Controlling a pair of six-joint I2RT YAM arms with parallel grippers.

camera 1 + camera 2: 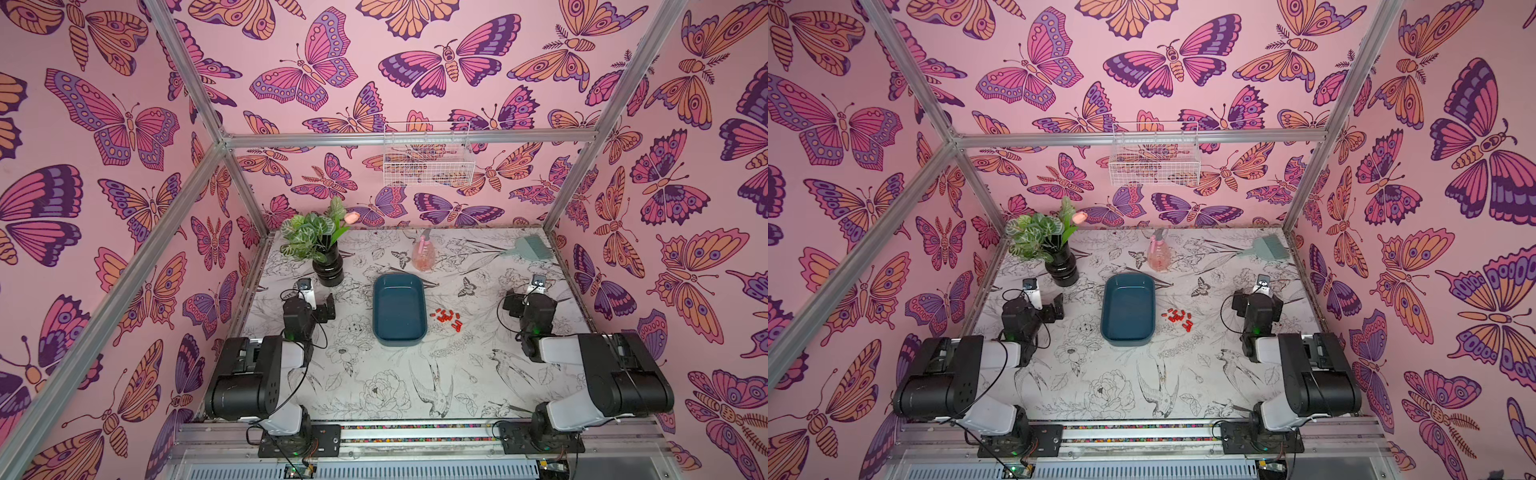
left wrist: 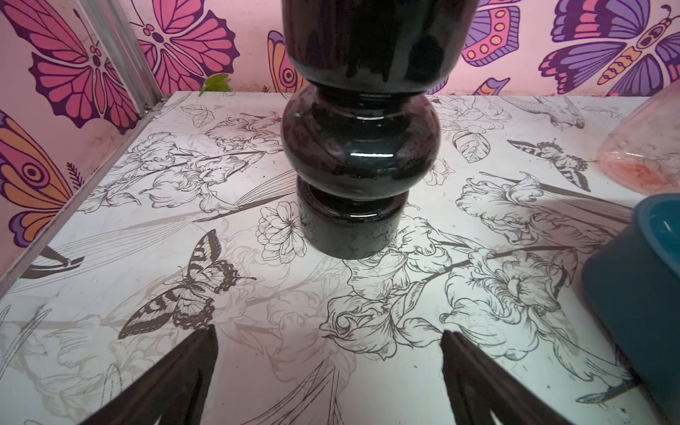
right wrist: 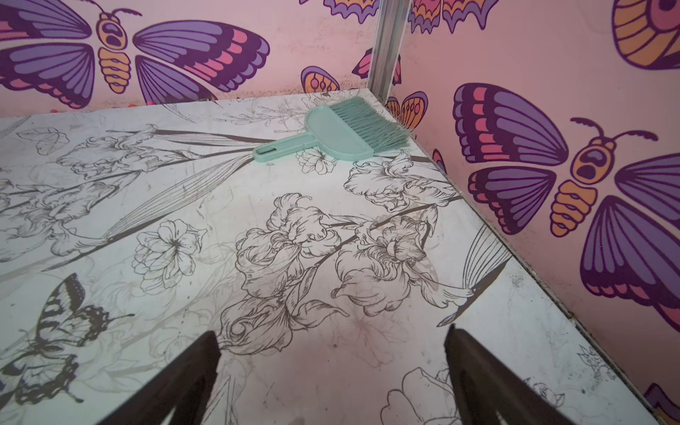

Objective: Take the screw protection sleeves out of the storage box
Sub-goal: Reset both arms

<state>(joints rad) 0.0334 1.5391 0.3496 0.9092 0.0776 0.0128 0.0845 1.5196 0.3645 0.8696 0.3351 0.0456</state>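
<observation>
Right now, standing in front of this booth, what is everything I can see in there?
screw protection sleeves: about a dozen, red-orange, loose on the table just right of the storage box
storage box: one, dark teal, mid-table, nothing visible inside
vase: one, glossy black, back left, holding green leaves and a pink tulip
spray bottle: one, pink, behind the storage box
brush: one, mint green, back right corner
wire basket: one, white, hung on the back rail
table: one, white with black flower and bird drawings
left end effector: one, black, open, empty, facing the vase
right end effector: one, black, open, empty, facing the brush
</observation>
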